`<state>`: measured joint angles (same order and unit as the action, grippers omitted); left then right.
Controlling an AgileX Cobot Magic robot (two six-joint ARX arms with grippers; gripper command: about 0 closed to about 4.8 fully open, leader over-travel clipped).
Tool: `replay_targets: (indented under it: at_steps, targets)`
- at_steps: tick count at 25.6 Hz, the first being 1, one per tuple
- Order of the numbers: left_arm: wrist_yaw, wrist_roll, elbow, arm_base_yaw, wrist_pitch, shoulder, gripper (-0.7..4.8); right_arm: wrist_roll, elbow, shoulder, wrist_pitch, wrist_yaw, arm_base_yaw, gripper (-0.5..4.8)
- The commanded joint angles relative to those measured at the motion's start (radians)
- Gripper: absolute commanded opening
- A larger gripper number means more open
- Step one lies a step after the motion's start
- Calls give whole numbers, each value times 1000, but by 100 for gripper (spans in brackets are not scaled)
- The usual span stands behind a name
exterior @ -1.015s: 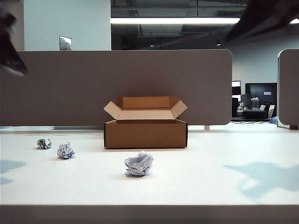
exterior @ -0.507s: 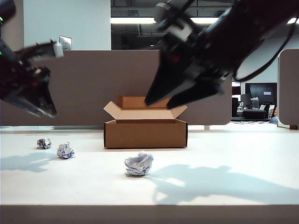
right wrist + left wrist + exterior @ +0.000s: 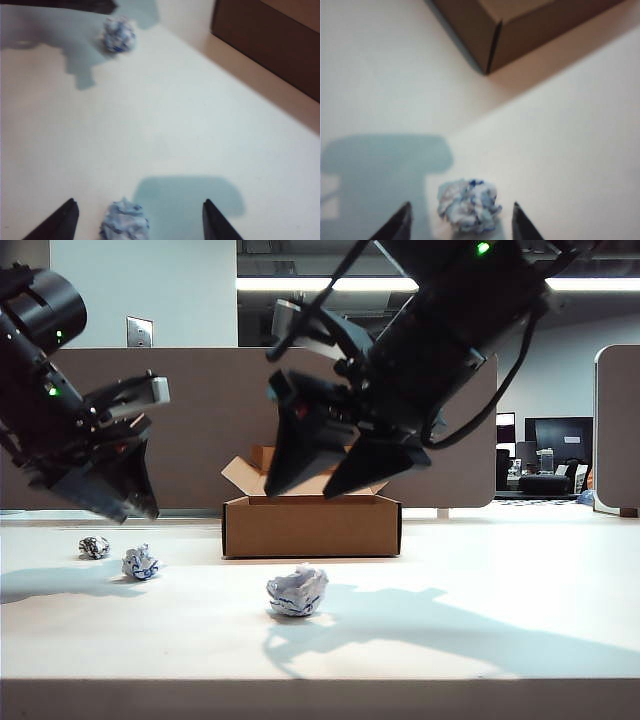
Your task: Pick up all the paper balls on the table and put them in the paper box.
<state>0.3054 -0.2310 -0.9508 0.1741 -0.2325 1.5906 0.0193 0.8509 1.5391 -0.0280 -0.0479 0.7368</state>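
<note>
At the far left of the exterior view, the left gripper [image 3: 125,502] hangs above the table [image 3: 480,640] with its fingers apart and nothing between them, its tips pointing down toward the 5 o'clock side. Below it lie two of the paper balls: the small dark grey one [image 3: 94,547] and, just beside it at 4 o'clock, a white ball with blue print [image 3: 140,563]. In the left wrist view that white and blue ball [image 3: 469,205] sits on the table between the two dark fingertips [image 3: 395,227], touching neither. Nearer the middle and toward the front edge lies the largest paper ball [image 3: 297,591], white with blue print. The right gripper [image 3: 315,478] hovers above it at about 12 o'clock, reaching across in front of the brown paper box [image 3: 311,526], its fingers spread wide and empty. The box stands behind, flaps open, before the grey-brown partition panel [image 3: 200,410].
</note>
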Motion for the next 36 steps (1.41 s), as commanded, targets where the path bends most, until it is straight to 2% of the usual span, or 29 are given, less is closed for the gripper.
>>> replay_targets:
  at_steps: [1,4,9,12,19,22,24,36]
  targets:
    - [-50,3,-6,10,-37,9,255,-32,15,13,32,54,3,338]
    - [-47,3,-6,10,-41,12,282,-53,13,16,57,61,3,338]
    - [-10,3,-13,10,-21,36,282,-79,13,16,60,64,9,338]
    - [-15,3,-13,16,-22,56,282,-80,13,18,61,63,9,338]
    - [-16,3,-14,22,-14,72,283,-106,14,25,77,-13,13,338]
    - [-12,3,-21,22,-25,89,284,-106,13,41,101,-15,21,338]
    - [-14,3,-40,23,-52,116,311,-105,13,65,114,-22,29,338]
    - [-40,3,-69,33,-45,155,310,-106,14,123,106,-39,46,338]
